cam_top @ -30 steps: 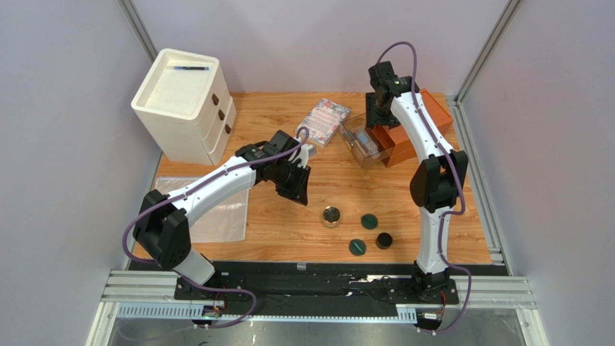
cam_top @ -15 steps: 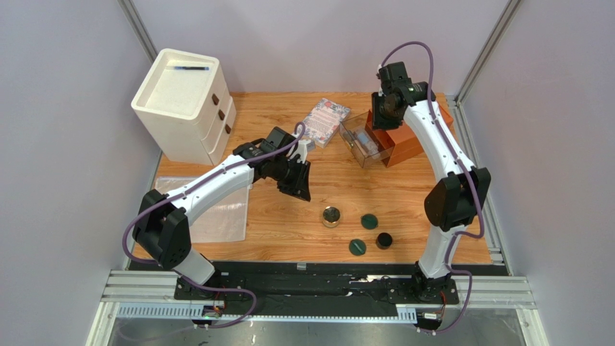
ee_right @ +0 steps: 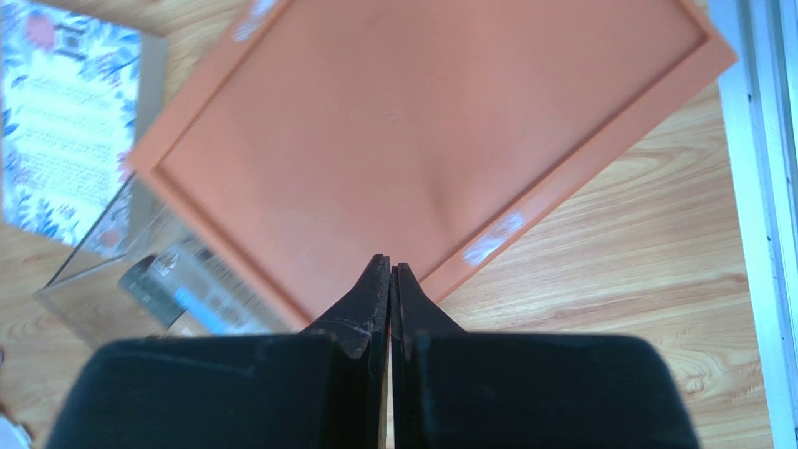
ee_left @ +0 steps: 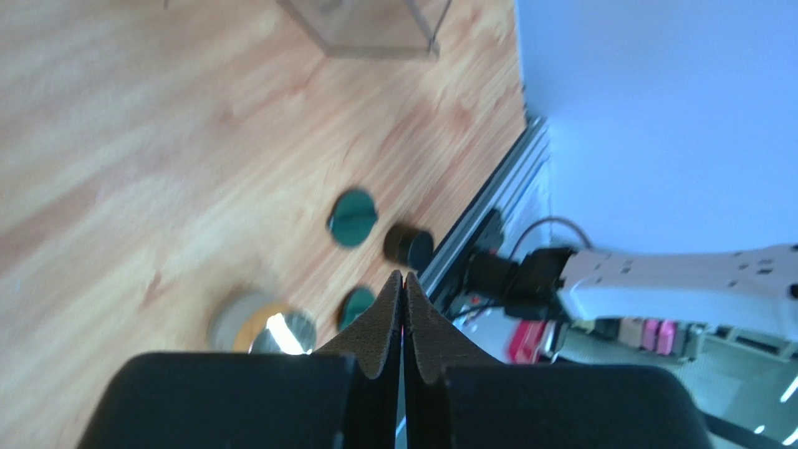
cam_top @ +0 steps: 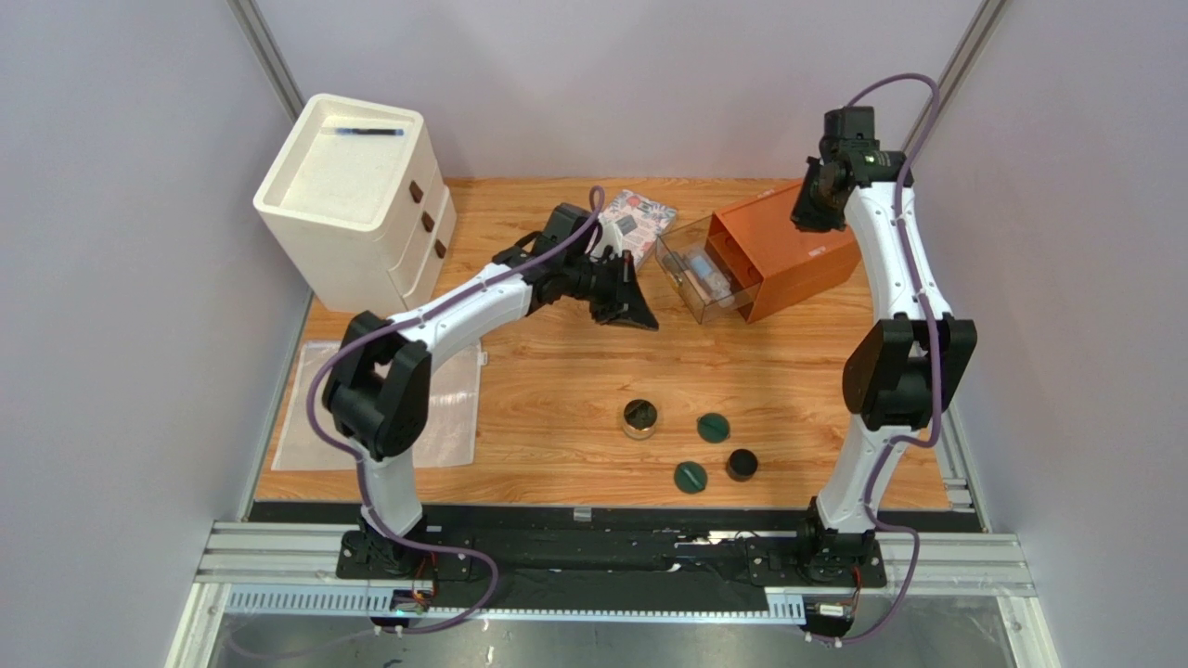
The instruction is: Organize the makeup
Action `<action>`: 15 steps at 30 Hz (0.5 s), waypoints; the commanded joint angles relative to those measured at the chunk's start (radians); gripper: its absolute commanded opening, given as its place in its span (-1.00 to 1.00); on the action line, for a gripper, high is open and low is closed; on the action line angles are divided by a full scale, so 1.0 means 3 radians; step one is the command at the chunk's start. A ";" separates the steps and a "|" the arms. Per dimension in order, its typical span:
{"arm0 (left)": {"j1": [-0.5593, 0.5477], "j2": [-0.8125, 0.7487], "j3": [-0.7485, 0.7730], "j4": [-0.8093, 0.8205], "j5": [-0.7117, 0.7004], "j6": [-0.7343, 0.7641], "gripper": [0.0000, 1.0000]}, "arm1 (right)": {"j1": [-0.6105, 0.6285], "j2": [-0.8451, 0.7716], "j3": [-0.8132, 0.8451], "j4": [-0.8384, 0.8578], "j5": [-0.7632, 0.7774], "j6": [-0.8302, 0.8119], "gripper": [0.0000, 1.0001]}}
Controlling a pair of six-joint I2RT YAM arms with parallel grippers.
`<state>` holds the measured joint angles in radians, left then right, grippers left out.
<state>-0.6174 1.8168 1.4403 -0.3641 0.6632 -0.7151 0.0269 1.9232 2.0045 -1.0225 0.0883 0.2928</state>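
A gold-rimmed compact (cam_top: pixel 642 416), two dark-green discs (cam_top: pixel 714 427) (cam_top: pixel 690 478) and a black round jar (cam_top: pixel 742 464) lie near the table's front, right of centre. The left wrist view shows the compact (ee_left: pixel 258 327), both discs (ee_left: pixel 352 217) (ee_left: pixel 356 304) and the jar (ee_left: pixel 408 245). Tubes (cam_top: pixel 709 279) lie in a clear box (cam_top: pixel 679 251) set against an orange box (cam_top: pixel 781 251). My left gripper (cam_top: pixel 644 317) hovers shut and empty just left of the clear box. My right gripper (cam_top: pixel 813 213) is shut and empty above the orange box's (ee_right: pixel 421 140) far end.
A floral booklet (cam_top: pixel 635 223) lies behind the left gripper. A white drawer unit (cam_top: pixel 356 195) with a black pen (cam_top: pixel 370 131) on top stands at the back left. A clear plastic sheet (cam_top: pixel 377 404) lies at the front left. Metal rails border the table's right edge.
The left arm swung from mid-table back toward the clear box and its jaws closed. The right arm moved from over the clear box to the orange box's far right end, jaws closing.
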 commanded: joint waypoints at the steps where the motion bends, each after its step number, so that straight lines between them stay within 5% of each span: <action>1: 0.0033 0.0345 0.0368 0.0773 0.0182 -0.0719 -1.00 | -0.0242 0.0236 0.0241 0.0009 0.0058 0.0093 -1.00; 5: 0.0048 0.0606 0.0450 0.1080 0.0085 -0.1108 -1.00 | -0.0284 0.0410 0.0314 -0.0089 0.0079 0.0021 -1.00; 15: 0.0059 0.0964 0.0710 0.0851 -0.0303 -0.1273 -1.00 | -0.0345 0.0456 0.0150 -0.0058 -0.0136 0.0006 -1.00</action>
<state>-0.6048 2.0804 1.5524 -0.1104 0.6106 -1.0630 -0.0696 2.0624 2.0506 -1.0378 0.0776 0.3008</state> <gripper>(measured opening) 0.000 0.002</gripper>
